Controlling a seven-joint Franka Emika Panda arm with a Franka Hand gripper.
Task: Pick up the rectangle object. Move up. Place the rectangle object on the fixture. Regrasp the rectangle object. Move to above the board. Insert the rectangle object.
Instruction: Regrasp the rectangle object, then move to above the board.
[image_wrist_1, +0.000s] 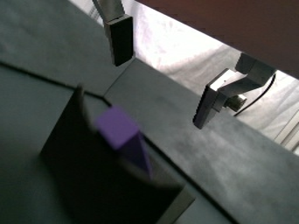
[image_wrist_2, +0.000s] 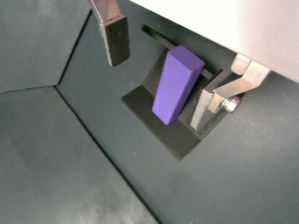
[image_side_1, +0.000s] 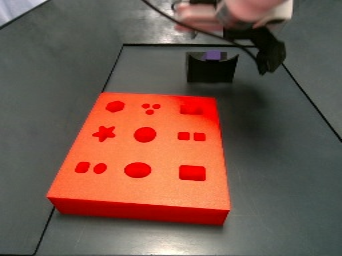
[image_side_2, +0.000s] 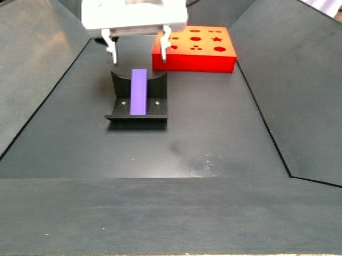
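Note:
The purple rectangle object (image_wrist_2: 177, 85) leans lengthwise on the dark fixture (image_wrist_2: 163, 136), also seen in a side view as a purple strip (image_side_2: 139, 92) on the black fixture (image_side_2: 138, 113). My gripper (image_side_2: 138, 50) hovers just above and behind it, open, its fingers (image_wrist_2: 114, 39) spread wide to either side of the block. Neither finger presses on the rectangle object (image_wrist_1: 122, 136). The red board (image_side_1: 147, 150) lies flat nearby, with the fixture (image_side_1: 210, 67) beyond its far end.
Sloping dark walls (image_side_2: 54, 90) enclose the dark floor on both sides. The board (image_side_2: 198, 48) sits just behind and to the right of the fixture in a side view. A pale backdrop (image_wrist_1: 187, 52) shows behind the fingers.

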